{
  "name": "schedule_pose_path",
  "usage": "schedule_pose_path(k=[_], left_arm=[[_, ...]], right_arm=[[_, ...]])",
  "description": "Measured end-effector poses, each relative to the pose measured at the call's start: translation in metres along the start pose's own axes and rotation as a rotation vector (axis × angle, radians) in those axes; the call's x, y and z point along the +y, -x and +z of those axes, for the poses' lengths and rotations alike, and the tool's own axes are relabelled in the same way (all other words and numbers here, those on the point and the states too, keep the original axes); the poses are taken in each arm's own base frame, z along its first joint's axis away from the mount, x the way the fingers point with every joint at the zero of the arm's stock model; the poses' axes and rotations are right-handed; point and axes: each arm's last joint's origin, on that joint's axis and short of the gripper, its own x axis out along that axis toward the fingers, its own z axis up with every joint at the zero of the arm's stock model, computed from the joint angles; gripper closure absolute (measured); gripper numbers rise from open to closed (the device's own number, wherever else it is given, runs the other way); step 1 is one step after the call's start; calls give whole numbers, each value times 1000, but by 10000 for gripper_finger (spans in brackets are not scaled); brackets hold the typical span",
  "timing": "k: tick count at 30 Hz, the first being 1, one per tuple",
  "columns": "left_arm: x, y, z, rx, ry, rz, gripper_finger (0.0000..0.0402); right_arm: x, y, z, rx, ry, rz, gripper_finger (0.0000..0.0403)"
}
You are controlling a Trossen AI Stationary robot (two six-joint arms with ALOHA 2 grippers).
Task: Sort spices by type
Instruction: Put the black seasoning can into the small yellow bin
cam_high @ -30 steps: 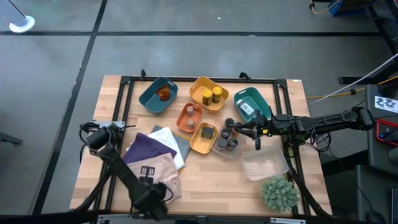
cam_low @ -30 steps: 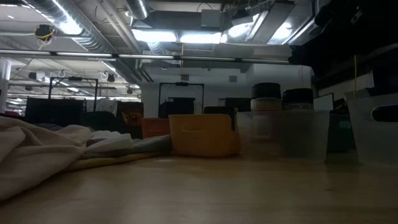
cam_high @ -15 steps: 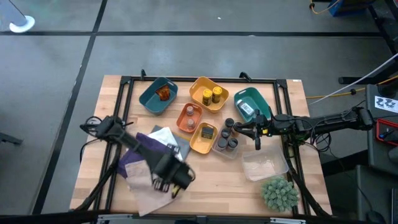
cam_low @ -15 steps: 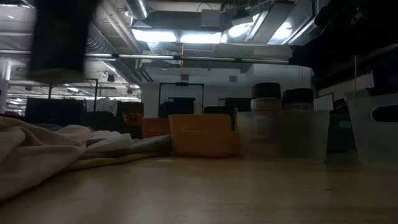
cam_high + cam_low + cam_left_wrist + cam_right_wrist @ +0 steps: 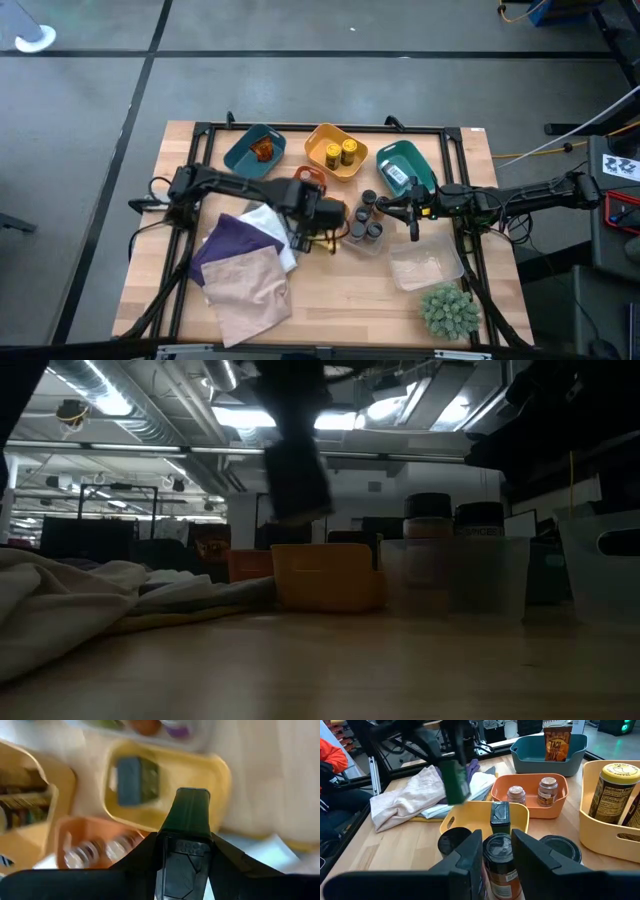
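1. Sorting by kind, plainly: yellow jars (image 5: 338, 152) together in the big yellow tray (image 5: 318, 133), grey-lidded jars (image 5: 547, 787) paired in the orange tray (image 5: 536, 813), dark-lidded jars (image 5: 368, 214) bunched in the clear tray (image 5: 360, 243).
2. Over the small yellow tray (image 5: 220, 775) right now: left pincer (image 5: 322, 218), reaching across from its own side with a green packet (image 5: 189, 810).
3. Held on end, sticking out past the fingertips, presumably so as to go down into the tray edge first rather than flat across the rim.
4. Already in that tray: a dark packet (image 5: 136, 781), standing on edge in the right wrist view. Same boxy sort by the look of it, hence, most likely, the choice of this tray.
5. Left pincer: clamped on the green packet, only a narrow gap, one finger on each flat face. Packet up in the air above the tray, touching neither rim nor floor as far as the right wrist view tells.
6. Right pincer (image 5: 385, 209): parked over the clear tray, just above the dark-lidded jars, fingers part open, gripping nothing. Waiting, and well out of the left arm's path.
7. Next, at a guess: straight down into the free part of the small yellow tray, then let go.
8. Worth watching: the standing dark packet, close enough to be knocked over on the way in.
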Motion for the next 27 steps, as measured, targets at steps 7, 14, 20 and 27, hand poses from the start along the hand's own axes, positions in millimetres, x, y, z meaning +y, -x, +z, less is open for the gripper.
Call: schedule_pose_path(k=[7, 14, 20, 27], left_arm=[[13, -29, 10, 2, -17, -16, 286], [4, -65, 18, 58, -72, -34, 286], [2, -79, 21, 72, -133, -36, 267], [-6, -78, 23, 63, -129, -37, 204]], right_arm=[[0, 0, 0, 0, 0, 0, 299], [0, 0, 0, 1, 0, 0, 299], [0, 0, 0, 1, 0, 0, 299], [0, 0, 0, 0, 0, 0, 299]])
